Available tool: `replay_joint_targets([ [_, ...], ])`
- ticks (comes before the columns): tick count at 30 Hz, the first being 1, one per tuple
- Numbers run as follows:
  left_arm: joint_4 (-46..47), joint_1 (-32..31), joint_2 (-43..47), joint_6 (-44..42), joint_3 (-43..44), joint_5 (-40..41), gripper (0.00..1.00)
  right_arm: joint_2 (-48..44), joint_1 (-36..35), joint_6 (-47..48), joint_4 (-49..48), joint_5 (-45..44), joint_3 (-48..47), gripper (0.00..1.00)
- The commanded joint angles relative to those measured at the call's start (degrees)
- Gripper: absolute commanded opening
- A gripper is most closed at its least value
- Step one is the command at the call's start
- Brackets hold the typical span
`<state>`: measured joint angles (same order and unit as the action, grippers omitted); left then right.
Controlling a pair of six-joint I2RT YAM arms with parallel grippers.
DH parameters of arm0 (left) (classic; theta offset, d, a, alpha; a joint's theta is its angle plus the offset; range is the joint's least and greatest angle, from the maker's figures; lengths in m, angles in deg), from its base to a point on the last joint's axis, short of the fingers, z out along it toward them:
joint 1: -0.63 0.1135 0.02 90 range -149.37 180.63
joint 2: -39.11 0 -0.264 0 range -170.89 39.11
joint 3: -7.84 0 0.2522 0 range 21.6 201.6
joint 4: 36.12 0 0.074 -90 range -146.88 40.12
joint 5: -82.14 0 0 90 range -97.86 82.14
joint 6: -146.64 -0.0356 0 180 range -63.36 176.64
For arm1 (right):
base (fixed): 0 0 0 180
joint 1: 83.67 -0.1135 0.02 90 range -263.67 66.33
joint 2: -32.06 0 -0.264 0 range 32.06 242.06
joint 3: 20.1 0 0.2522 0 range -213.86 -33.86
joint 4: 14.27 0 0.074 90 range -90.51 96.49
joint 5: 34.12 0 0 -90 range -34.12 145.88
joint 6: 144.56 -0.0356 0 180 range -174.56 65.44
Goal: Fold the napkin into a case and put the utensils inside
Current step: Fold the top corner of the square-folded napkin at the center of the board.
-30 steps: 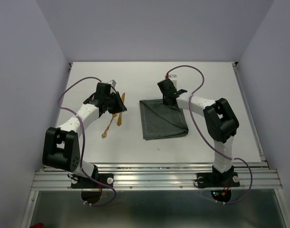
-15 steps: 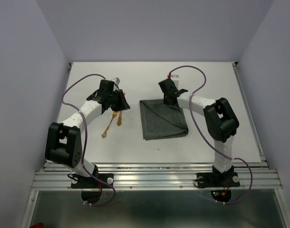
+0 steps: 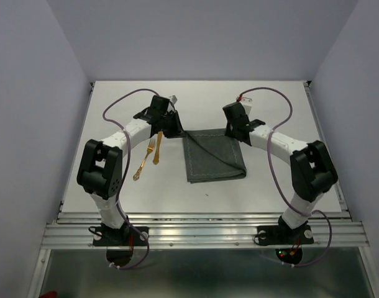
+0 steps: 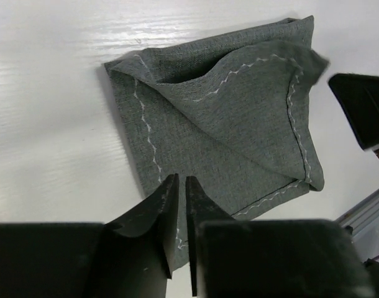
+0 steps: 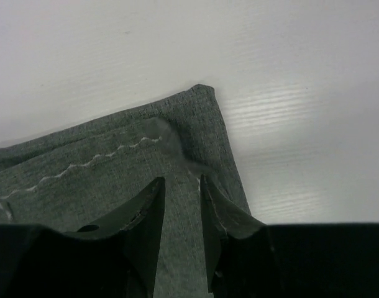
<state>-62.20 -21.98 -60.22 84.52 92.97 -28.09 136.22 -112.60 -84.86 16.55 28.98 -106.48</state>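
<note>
Tabletop (image 3: 208, 99): white, carrying the cloth and the cutlery.
Napkin (image 3: 211, 158): dark grey, folded to a rough square, lying flat at the middle of the tabletop. The left wrist view (image 4: 227, 124) shows a top layer folded across on the diagonal, with the pale zigzag stitching running along the outer edges.
Utensils (image 3: 156, 149): two thin orange-brown pieces at 9 o'clock of the napkin, near it but not touching. The farther one is a fork with its tines toward 12 o'clock. The other runs nearly straight toward 6 o'clock.
Left claw (image 3: 174, 127): at the napkin's 11 o'clock corner. In its own camera (image 4: 180, 186) the fingers are almost together with only a thin slit between them. They hold nothing, and their tips are over the cloth's stitched edge.
Right claw (image 3: 234, 131): at the napkin's 1 o'clock corner. In its own camera (image 5: 182, 186) the fingers stand slightly apart over the cloth (image 5: 102, 161), just behind the corner. Cloth shows in the gap, and nothing is pinched.
</note>
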Motion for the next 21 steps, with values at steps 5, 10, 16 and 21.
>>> replay_joint_targets([
  [5, 0.72, -2.52, -5.61, 1.3, 7.55, -2.27, 0.03, -17.39, 0.36, -4.85, 0.69, 3.5, 13.97, 0.34],
  [10, 1.07, -2.88, -8.42, 0.95, 9.31, -2.8, 0.0, -23.47, 0.36, -6.08, 0.26, 9.92, 20.4, 0.34],
  [16, 0.37, -2.97, -12.89, 0.07, 12.38, -1.92, 0.0, -27.24, -0.16, -8.36, 1.4, 14.32, 24.54, 0.35],
  [21, -0.25, -2.96, -16.68, -0.02, 15.37, -0.43, 0.0, -28.05, -0.16, -9.68, -0.27, 16.0, 28.93, 0.3],
])
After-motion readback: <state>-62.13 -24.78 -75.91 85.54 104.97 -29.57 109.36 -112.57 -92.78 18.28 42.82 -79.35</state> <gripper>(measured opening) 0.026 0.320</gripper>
